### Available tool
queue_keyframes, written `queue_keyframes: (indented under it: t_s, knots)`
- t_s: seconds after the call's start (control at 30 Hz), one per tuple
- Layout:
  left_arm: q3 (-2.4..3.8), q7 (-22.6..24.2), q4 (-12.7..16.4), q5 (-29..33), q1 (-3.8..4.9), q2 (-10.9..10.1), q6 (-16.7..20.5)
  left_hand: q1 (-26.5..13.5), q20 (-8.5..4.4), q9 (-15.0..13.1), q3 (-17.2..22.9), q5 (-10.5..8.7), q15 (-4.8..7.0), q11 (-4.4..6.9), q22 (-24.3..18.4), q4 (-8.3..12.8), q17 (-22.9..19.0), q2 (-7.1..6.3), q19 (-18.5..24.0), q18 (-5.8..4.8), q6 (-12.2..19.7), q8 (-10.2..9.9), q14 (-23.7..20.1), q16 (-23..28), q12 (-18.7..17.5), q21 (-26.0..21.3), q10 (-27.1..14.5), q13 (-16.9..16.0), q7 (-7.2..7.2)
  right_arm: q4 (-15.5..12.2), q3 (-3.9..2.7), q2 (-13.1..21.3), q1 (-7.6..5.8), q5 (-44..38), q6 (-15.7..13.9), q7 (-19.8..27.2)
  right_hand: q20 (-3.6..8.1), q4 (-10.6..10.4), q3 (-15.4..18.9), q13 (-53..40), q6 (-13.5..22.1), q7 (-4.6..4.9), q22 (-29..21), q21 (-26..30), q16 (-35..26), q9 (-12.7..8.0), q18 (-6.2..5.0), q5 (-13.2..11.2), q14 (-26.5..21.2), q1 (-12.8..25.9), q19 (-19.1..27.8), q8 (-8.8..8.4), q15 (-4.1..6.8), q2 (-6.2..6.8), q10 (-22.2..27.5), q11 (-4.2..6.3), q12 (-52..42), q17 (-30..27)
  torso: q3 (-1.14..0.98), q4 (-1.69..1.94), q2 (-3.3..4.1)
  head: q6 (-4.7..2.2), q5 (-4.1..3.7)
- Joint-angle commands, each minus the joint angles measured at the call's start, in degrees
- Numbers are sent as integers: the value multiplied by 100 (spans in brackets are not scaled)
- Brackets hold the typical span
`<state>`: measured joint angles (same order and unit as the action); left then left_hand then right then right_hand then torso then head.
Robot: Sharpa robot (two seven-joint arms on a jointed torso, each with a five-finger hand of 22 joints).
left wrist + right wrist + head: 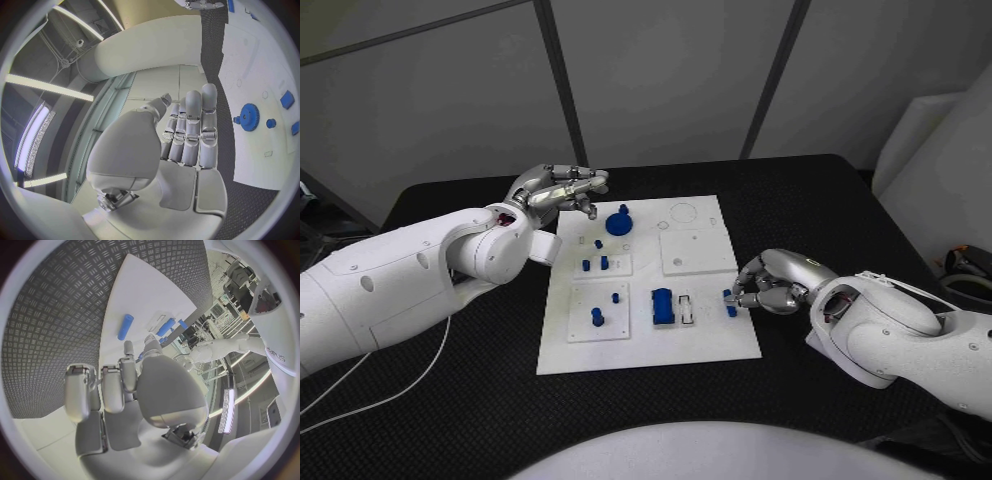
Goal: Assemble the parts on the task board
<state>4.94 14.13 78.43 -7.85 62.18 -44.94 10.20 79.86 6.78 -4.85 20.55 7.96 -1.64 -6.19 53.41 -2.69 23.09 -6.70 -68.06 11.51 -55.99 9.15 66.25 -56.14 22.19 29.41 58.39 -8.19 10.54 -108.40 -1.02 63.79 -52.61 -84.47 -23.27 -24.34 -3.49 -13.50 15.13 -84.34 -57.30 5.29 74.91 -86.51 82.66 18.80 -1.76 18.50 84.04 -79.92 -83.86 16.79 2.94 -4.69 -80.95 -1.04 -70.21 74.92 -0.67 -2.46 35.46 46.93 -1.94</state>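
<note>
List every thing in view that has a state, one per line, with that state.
task board: lying flat on the table, parts on it.
left hand: above the board's far left corner, fingers together, holding nothing.
right hand: at the board's right edge, fingers curled just above a small blue part.
blue gear: resting on the board, untouched.
blue block: on the board, free of both hands.

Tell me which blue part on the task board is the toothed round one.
The blue gear at the far end of the task board, just off the left hand. It is a wide toothed disc; the other blue parts are small pegs and blocks.
</note>
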Motion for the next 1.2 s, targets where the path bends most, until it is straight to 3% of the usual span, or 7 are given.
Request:
queue_keyframes:
  t_s: [0.03, 0.33, 0.57, 0.8, 1.03, 1.2]
  knots:
    - [1, 15, 14, 13, 5, -6, -44, -34, 21, 8, -31, -23, 10, -3, -5, 8, -5, 27, -2, -106, 42, 26, -33, 12, 26, -39, -50, -8, -14, 25, -2, 5, -3, -330, -87, -193, -18, -16, 62, 880, -102, -10, 1153, -2, 3, 2, 56, 20, 347, -29, -267, -28, 6, 45, -21, 35, -13, 169, -6, -1, 18, -3, -16]
    - [0, 13, 24, 13, 2, -13, -52, -34, 21, 8, -31, -23, 10, -3, -5, 8, -5, 27, -2, -106, 42, 26, -33, 12, 26, -39, -50, -8, -14, 156, -1, -124, 0, -497, 247, -506, -2, -128, 190, 904, -136, -11, 1141, 12, -10, 13, 52, -52, 345, 106, -255, -99, 13, 123, -12, 37, 28, 152, 0, 21, 9, 34, 0]
    - [0, 13, 18, 13, 0, -20, -52, -34, 21, 8, -31, -23, 10, -3, -5, 8, -5, 27, -2, -106, 42, 26, -33, 12, 26, -39, -50, -8, -14, 260, 0, -260, 2, -610, 580, -617, -15, -207, 284, 982, -46, 24, 1095, 61, -52, 5, 37, -170, 329, 185, -209, -204, -8, 208, 49, 6, 146, 87, -10, 3, 17, 46, 31]
    - [0, 12, 15, 13, -1, -18, -55, -34, 21, 8, -31, -23, 10, -3, -5, 8, -5, 27, -2, -106, 42, 26, -33, 12, 26, -39, -50, -8, -14, 320, 1, -335, 4, -650, 763, -657, -17, -210, 288, 974, -47, 24, 1094, 62, -51, 6, 37, -181, 330, 184, -208, -208, -10, 212, 45, 5, 136, 91, -2, 1, 11, 73, 36]
    - [-1, 10, 11, 13, -3, -12, -62, -34, 21, 8, -31, -23, 10, -3, -5, 8, -5, 27, -2, -106, 42, 26, -33, 12, 26, -39, -50, -8, -14, 350, 2, -391, 5, -686, 924, -684, -20, -188, 272, 966, -112, 9, 1098, 60, -50, 31, 37, -188, 332, 105, -211, -204, -7, 203, 41, 15, 128, 98, -1, 2, 7, 84, 43]
    - [-1, 12, 9, 13, -4, -10, -64, -34, 21, 8, -31, -23, 10, -3, -5, 8, -5, 27, -2, -106, 42, 26, -33, 12, 26, -39, -50, -8, -14, 369, 3, -464, 7, -893, 1101, -702, -6, 4, 190, 958, -195, -15, 1109, 52, -42, 67, 40, -155, 337, -229, -222, -213, 15, 211, 40, 42, 125, 118, 0, -2, 9, 84, 55]
